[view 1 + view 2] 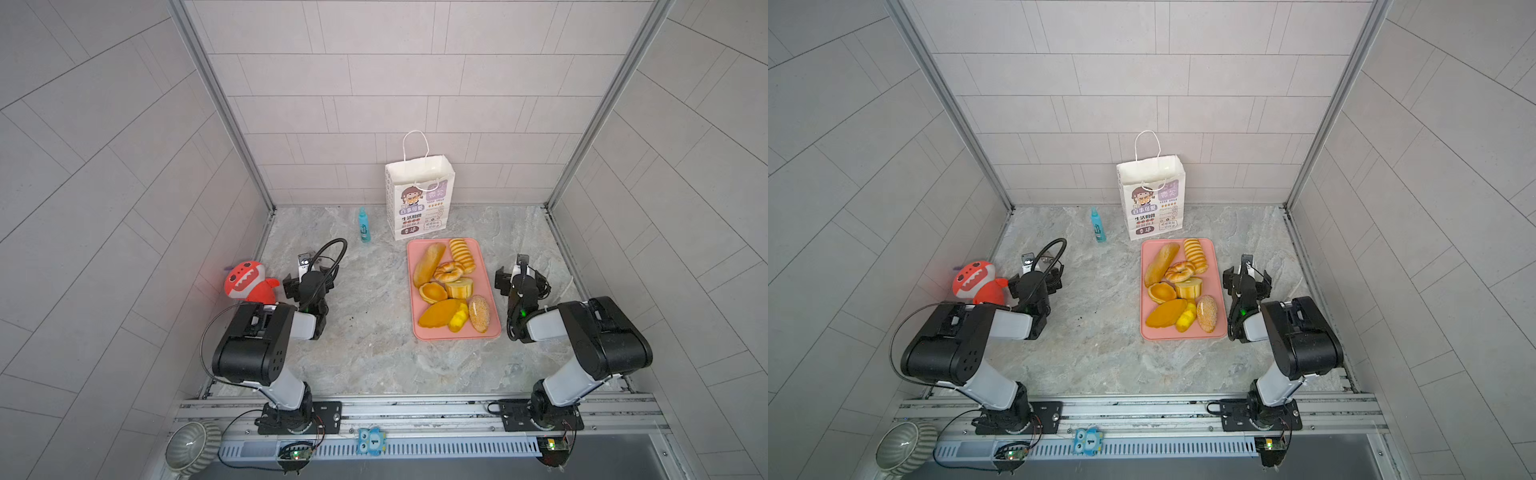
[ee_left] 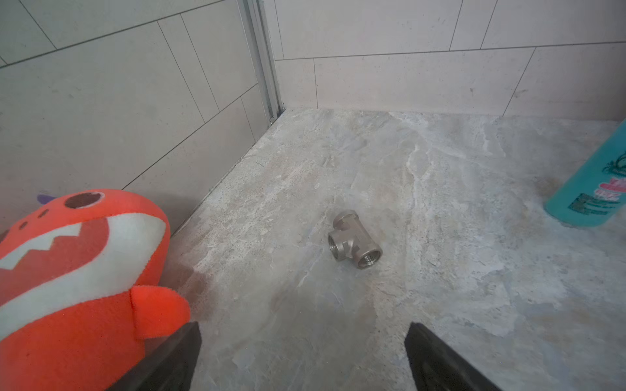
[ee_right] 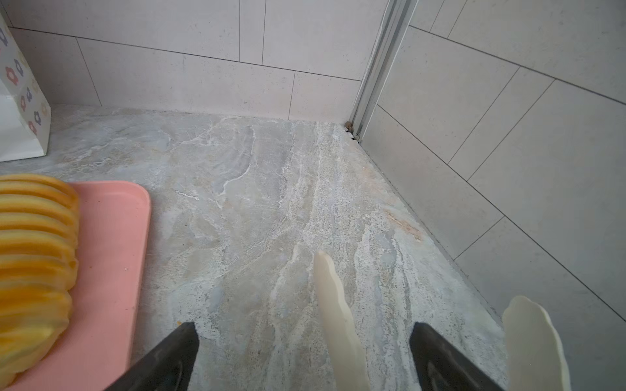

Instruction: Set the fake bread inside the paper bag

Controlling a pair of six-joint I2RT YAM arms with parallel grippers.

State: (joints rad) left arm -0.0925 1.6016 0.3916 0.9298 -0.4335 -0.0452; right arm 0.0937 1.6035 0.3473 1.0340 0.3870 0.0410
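The fake bread, several glossy golden pieces, lies on a pink tray [image 1: 457,335] right of centre in both top views: a long loaf [image 1: 429,264], a ridged loaf [image 1: 462,254], a twisted ring [image 1: 449,271], a tart [image 1: 433,291] and a seeded bun [image 1: 479,313] among them. Just behind the tray the white paper bag [image 1: 419,199] stands upright, its mouth open. My right gripper [image 1: 521,279] hangs open beside the tray's right edge, holding nothing. My left gripper [image 1: 308,280] is open and empty, far left of the tray. The right wrist view catches the ridged loaf [image 3: 34,237] and the bag's corner [image 3: 20,101].
A red plush toy [image 1: 248,282] sits against one left finger [image 2: 176,355]. A metal tee fitting [image 2: 354,243] lies ahead of that gripper. A teal bottle [image 1: 364,226] stands left of the bag. Two cream strips [image 3: 332,304] show by the right gripper. Tiled walls enclose three sides.
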